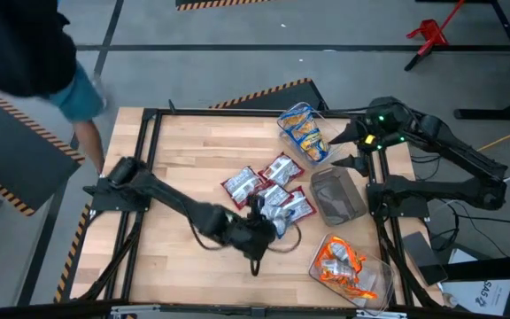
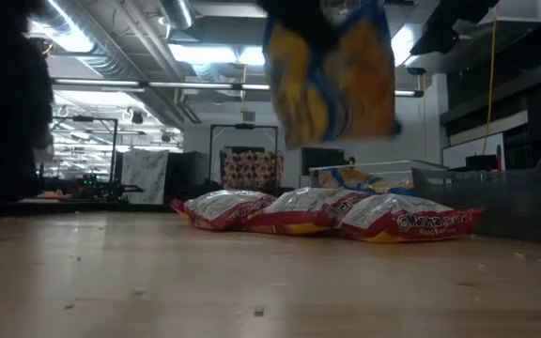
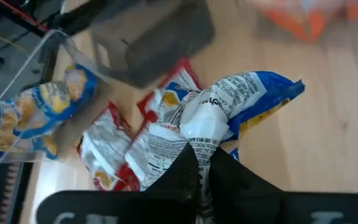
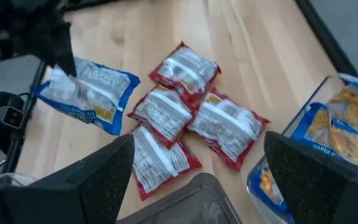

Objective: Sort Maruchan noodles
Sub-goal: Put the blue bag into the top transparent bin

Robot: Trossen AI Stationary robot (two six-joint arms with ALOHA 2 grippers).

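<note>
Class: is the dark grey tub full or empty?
Empty. The high view shows only bare floor inside the grey tub; no packets lie in it, though red packets lie beside it.

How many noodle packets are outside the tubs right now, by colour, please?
Red-and-white shiny plastic packets: 4
Blue-and-yellow shiny plastic packet, gripped by the left pincer: 1
Total: 5

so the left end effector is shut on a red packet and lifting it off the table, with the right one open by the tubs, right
Not quite: the left end effector is shut on a blue and yellow packet, not a red one. The left wrist view shows it. The red packets lie on the table. The right end effector is open by the tubs.
</note>
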